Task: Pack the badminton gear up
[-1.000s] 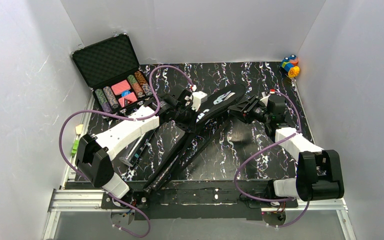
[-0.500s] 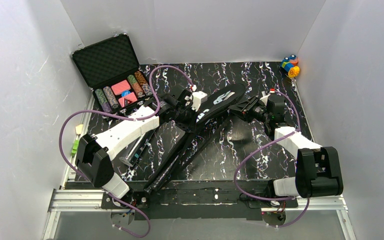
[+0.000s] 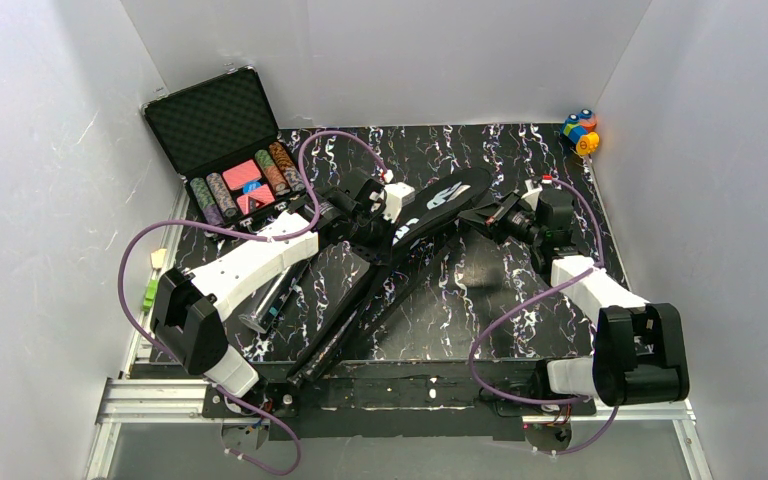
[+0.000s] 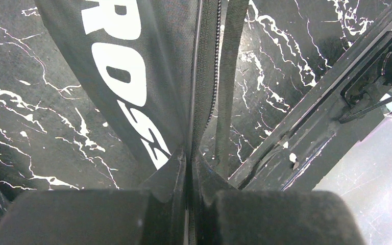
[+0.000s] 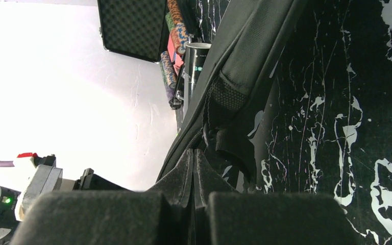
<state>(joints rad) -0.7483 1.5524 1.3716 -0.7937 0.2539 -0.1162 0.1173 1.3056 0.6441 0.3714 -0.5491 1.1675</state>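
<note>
The black "CROSSWAY" bag (image 3: 440, 200) lies diagonally across the table, its head end at the far middle. My left gripper (image 3: 400, 215) is shut on the bag's zipper edge (image 4: 204, 102), with the white lettering (image 4: 127, 81) just left of the jaws. My right gripper (image 3: 478, 213) is shut on the bag's fabric edge (image 5: 194, 158) at the head end, beside a strap (image 5: 229, 92). The dark tube (image 3: 270, 295) lies under my left arm, and its open rim shows in the right wrist view (image 5: 198, 48). No rackets or shuttlecocks are in view.
The open black case of poker chips (image 3: 222, 125) stands at the far left and also shows in the right wrist view (image 5: 132, 28). Colourful toy blocks (image 3: 580, 132) sit in the far right corner. White walls enclose the table on three sides.
My right gripper is roughly where it was, and the bag's head end has not visibly moved. My left gripper has stayed in place, shut on the bag.
</note>
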